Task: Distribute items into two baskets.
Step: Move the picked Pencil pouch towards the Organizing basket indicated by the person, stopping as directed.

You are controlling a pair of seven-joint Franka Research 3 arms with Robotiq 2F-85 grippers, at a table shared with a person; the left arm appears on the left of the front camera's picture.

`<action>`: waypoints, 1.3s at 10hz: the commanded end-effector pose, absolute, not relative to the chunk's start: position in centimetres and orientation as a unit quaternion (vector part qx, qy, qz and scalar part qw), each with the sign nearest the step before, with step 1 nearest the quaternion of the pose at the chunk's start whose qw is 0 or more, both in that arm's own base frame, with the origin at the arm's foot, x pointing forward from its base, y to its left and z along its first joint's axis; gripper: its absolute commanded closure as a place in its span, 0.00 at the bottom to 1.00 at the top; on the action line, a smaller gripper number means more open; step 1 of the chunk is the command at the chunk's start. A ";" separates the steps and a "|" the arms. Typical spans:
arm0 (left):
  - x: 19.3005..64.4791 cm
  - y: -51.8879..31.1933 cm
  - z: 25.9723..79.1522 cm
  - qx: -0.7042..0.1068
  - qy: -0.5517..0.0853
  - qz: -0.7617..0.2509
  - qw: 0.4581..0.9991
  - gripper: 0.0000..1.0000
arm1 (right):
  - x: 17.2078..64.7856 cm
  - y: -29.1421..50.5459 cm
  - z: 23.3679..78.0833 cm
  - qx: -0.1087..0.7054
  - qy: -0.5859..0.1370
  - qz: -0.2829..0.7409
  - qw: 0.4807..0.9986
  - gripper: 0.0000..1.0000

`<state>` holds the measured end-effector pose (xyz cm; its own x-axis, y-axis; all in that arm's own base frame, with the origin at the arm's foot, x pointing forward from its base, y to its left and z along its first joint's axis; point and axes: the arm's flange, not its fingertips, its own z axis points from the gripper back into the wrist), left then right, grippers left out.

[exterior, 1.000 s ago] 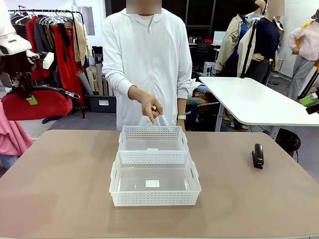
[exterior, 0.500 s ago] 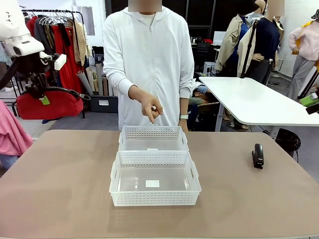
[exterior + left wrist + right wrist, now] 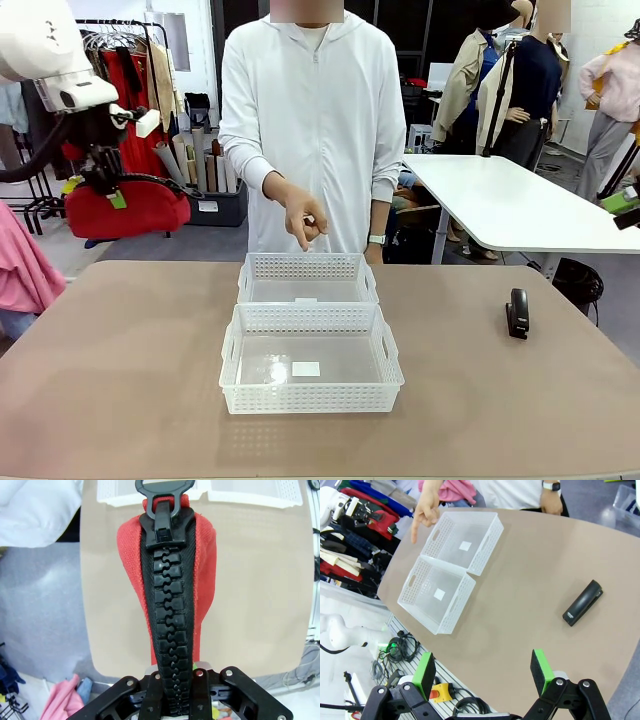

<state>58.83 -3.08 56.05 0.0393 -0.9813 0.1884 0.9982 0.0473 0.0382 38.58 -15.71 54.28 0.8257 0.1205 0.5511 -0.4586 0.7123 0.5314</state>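
Pouch: Your red pouch point(image 3: 128, 208) point(image 3: 200, 580) hangs in the air, high and to the left of the near basket point(image 3: 310, 405) point(image 3: 455, 610), clear of the table point(image 3: 120, 350).
Zipper: The black zipper point(image 3: 167, 600) runs the pouch's length. In the left wrist view its ring pull point(image 3: 164, 486) sits at the end towards the near basket.
Left gripper: Your left gripper point(image 3: 100, 176) point(image 3: 175, 669) has its fingers clamped on the pouch at the zipper.
Stapler: The black stapler point(image 3: 517, 312) point(image 3: 583, 603) lies flat on the table, well right of the near basket.
Right gripper: Your right gripper point(image 3: 485, 672) hovers high on the near basket's right, green pads point(image 3: 541, 670) spread wide with nothing between them.
Far basket: The far basket point(image 3: 307, 266) point(image 3: 487, 550) touches the near basket's far side. Each shows a small white label inside.
Person: The person's hand point(image 3: 305, 222) point(image 3: 426, 510) points downward beyond the near basket, above the far basket's rim.
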 end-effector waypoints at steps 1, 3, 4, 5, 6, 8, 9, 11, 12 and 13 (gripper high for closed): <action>59.7 -3.6 56.4 -0.075 -0.080 -0.705 0.701 1.00 | 38.6 -15.6 54.4 0.342 -0.252 0.165 0.890 0.00; 60.2 -4.8 55.5 -0.094 -0.069 -0.707 0.697 1.00 | 38.6 -15.6 54.4 0.342 -0.252 0.165 0.890 0.00; 60.5 -5.6 54.9 -0.100 -0.062 -0.711 0.693 1.00 | 38.6 -15.6 54.4 0.342 -0.252 0.165 0.890 0.00; 60.7 -6.2 54.2 -0.107 -0.051 -0.716 0.688 1.00 | 38.6 -15.6 54.4 0.342 -0.252 0.165 0.890 0.00; 60.7 -6.8 53.6 -0.110 -0.043 -0.720 0.683 1.00 | 38.6 -15.6 54.4 0.342 -0.252 0.165 0.890 0.00; 60.9 -7.9 53.2 -0.113 -0.042 -0.729 0.674 1.00 | 38.6 -15.6 54.4 0.342 -0.252 0.165 0.890 0.00; 61.0 -8.5 53.3 -0.114 -0.047 -0.733 0.669 1.00 | 38.6 -15.6 54.4 0.342 -0.252 0.165 0.890 0.00; 61.4 -9.8 53.0 -0.120 -0.046 -0.743 0.657 1.00 | 38.6 -15.6 54.4 0.342 -0.252 0.165 0.890 0.00; 61.9 -10.3 52.5 -0.127 -0.043 -0.745 0.654 1.00 | 38.6 -15.6 54.4 0.342 -0.252 0.165 0.890 0.00; 62.4 -10.7 51.9 -0.123 -0.043 -0.741 0.658 1.00 | 38.6 -15.6 54.4 0.342 -0.252 0.165 0.890 0.00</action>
